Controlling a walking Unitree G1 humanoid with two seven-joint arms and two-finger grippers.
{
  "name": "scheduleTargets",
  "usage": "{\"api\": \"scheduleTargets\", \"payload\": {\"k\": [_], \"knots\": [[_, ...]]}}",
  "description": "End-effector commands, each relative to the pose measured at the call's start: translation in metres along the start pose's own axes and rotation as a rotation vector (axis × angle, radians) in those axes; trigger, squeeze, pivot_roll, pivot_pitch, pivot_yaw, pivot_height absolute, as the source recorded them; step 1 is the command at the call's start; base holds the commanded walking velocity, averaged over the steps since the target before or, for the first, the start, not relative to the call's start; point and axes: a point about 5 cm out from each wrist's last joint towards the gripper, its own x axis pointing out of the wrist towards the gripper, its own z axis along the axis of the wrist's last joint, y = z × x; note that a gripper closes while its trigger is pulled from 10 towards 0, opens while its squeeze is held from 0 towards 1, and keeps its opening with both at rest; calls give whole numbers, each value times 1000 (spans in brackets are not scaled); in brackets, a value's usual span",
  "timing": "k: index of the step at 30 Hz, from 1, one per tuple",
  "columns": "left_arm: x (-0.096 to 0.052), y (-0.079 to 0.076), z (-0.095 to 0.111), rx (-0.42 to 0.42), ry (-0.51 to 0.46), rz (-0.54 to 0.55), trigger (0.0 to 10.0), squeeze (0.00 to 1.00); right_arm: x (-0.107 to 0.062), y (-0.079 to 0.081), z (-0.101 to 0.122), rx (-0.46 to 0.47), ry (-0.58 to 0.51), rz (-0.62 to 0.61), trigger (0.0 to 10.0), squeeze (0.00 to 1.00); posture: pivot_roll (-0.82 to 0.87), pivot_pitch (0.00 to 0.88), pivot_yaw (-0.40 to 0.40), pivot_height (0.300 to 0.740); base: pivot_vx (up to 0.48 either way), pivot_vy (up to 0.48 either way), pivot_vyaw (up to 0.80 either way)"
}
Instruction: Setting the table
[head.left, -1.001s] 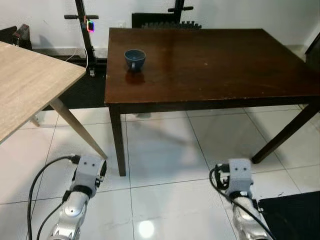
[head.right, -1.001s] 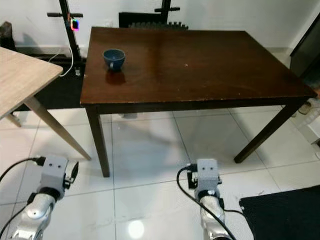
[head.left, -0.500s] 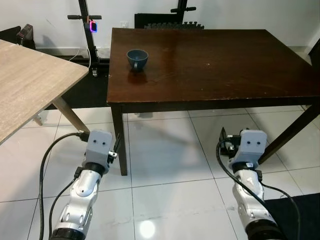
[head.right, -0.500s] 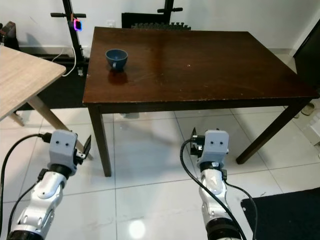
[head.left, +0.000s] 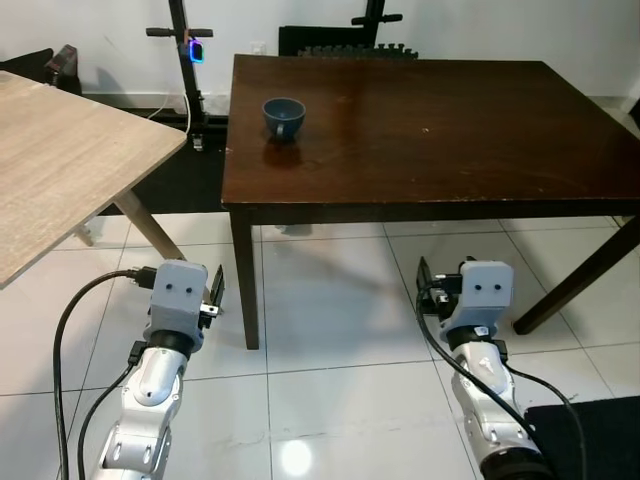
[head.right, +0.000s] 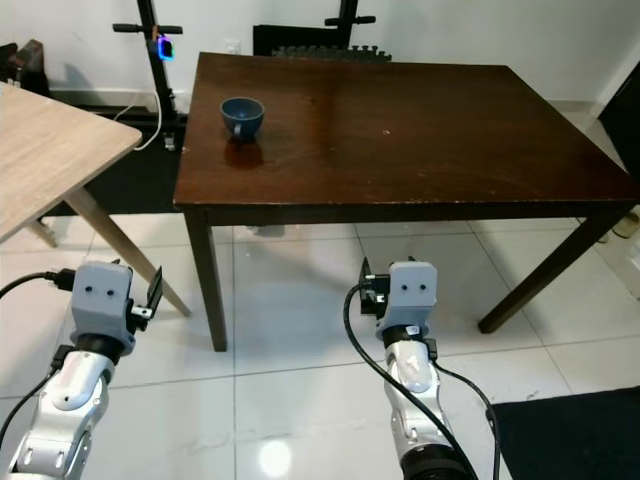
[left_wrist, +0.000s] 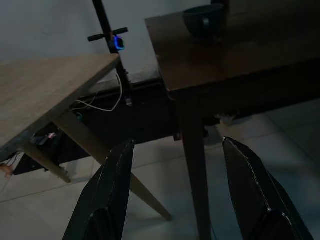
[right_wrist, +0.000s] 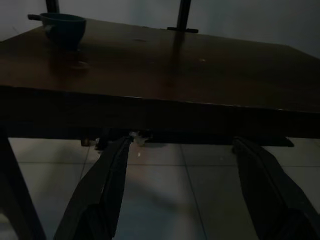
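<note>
Dark wooden worktop (head.left: 450, 130) dominates the scene, standing on a white tiled floor (head.left: 330, 330). Second worktop, pale wood (head.left: 60, 170), angles in on the robot's left with a splayed leg. Black stand with a small glowing light (head.left: 196, 50) sits against the wall behind, cable trailing to the floor. Dark mat corner (head.left: 590, 440) lies at the lower right.

Both arms are raised in front of the body, below worktop height, short of the near edge. Left tool (left_wrist: 175, 195): fingers spread wide, nothing between them, aimed toward the dark worktop's left front leg (head.left: 246, 280). Right tool (right_wrist: 185, 195): also spread wide and empty, looking in under the worktop's front edge.

Task's thing: small dark blue cup (head.left: 284, 116), alone on the dark worktop near its far left corner, well apart from both tools. It stands upright, mouth up, long axis vertical. It has a handle, and that points toward the robot.

Risks, as judged from here: the tools sit lower than the worktop surface, so a forward step without lifting them could drive a finger into the front edge or the leg. The cup is far back, so a reach from the near side would be long; a wide tool arriving off-centre could nudge it toward the left edge or tip it. The pale worktop's corner crowds the left arm's swing.
</note>
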Motion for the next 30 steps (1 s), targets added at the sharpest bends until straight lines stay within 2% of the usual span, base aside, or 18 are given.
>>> {"api": "scheduleTargets", "payload": {"k": [1, 4, 10, 30], "knots": [[0, 0, 0, -3, 12, 3, 10000, 0, -1, -1, -1, 16, 15, -10, 10000, 0, 32, 79, -5, 740, 0, 0, 0], [4, -7, 9, -14, -27, -27, 10000, 0, 4, -2, 7, 24, -9, -12, 10000, 0, 28, 76, -1, 740, 0, 0, 0], [7, -11, 16, -19, -32, -43, 10000, 0, 5, -3, 9, 25, -8, -16, 10000, 0, 23, 74, 6, 740, 391, 0, 0], [8, -13, 17, -19, -19, -61, 10000, 0, 1, -3, 5, 18, 23, -12, 10000, 0, 19, 68, 15, 740, 460, 0, 0]]}}
